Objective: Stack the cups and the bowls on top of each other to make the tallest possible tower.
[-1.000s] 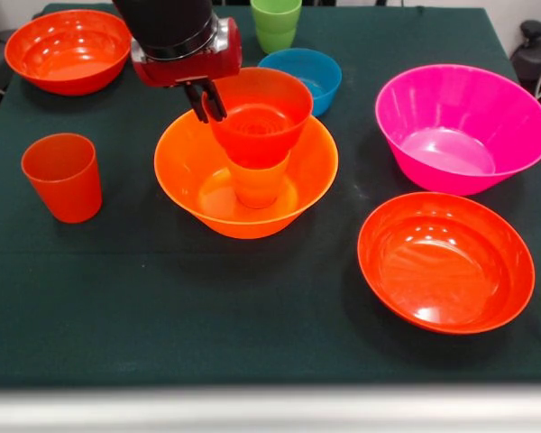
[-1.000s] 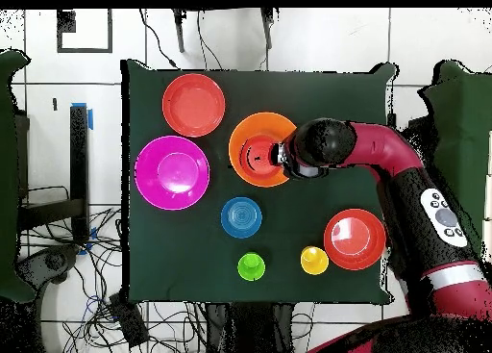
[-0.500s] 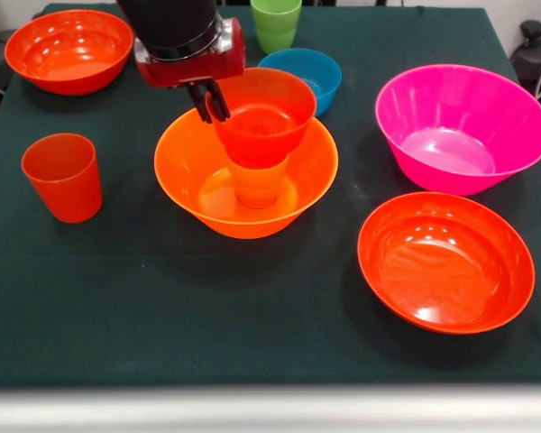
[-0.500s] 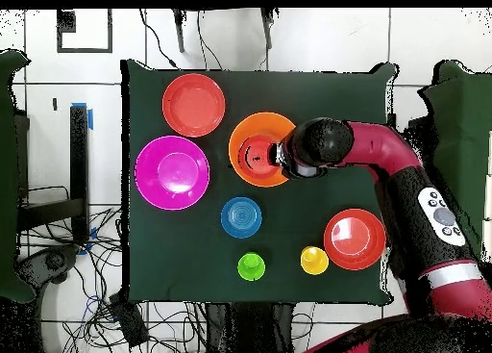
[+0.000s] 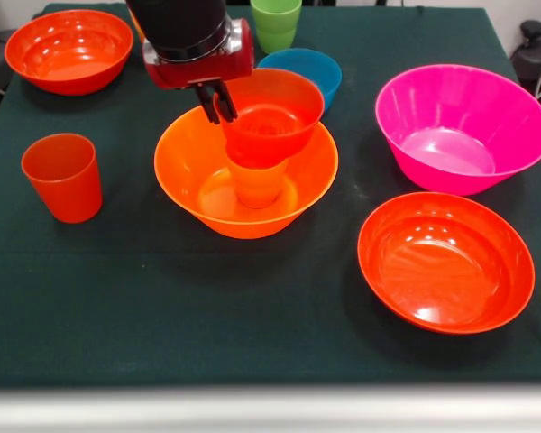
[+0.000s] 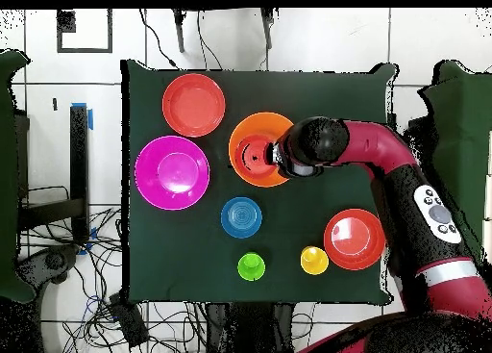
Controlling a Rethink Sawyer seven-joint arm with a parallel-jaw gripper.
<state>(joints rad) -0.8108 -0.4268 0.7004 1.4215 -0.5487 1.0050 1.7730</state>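
Front view: at centre left I see my gripper (image 5: 219, 110) with its jaws pinched on the rim of a small red bowl (image 5: 272, 115), which sits tilted on an orange cup (image 5: 257, 183) inside the big orange bowl (image 5: 246, 171). All are glossy plastic on the dark cloth tabletop (image 5: 207, 307).

Overhead view: the tower (image 6: 256, 154) is at upper centre; the arm hides the jaws.
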